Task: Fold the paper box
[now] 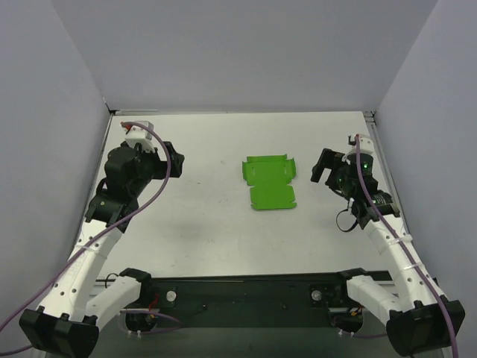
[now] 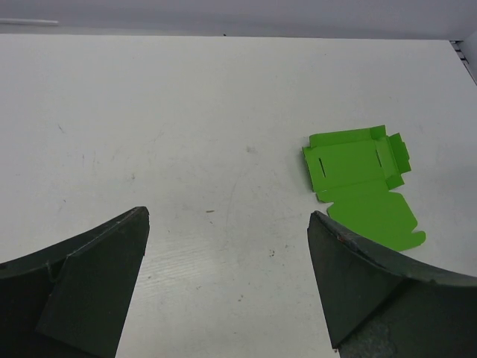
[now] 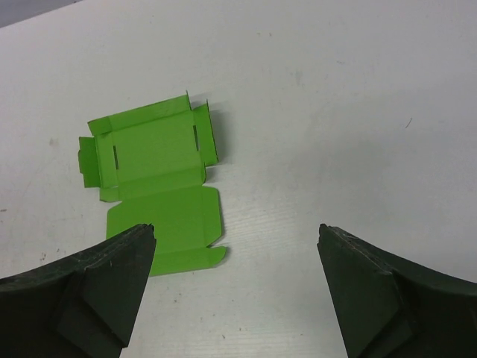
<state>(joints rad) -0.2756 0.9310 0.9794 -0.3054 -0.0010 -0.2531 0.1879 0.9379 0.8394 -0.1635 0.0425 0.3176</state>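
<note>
Green paper box [image 1: 270,181] unfolded flat on white table [image 1: 201,224], unmarked

lab test cell, white table [image 1: 209,231], grey walls [image 1: 246,52]

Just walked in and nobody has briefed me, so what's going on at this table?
Two robot arms are set up to fold a green paper box. It lies unfolded and mostly flat on the white table between them, with only some small flaps raised. The left gripper and right gripper are both open and empty, one on each side of the box, touching nothing.
</note>
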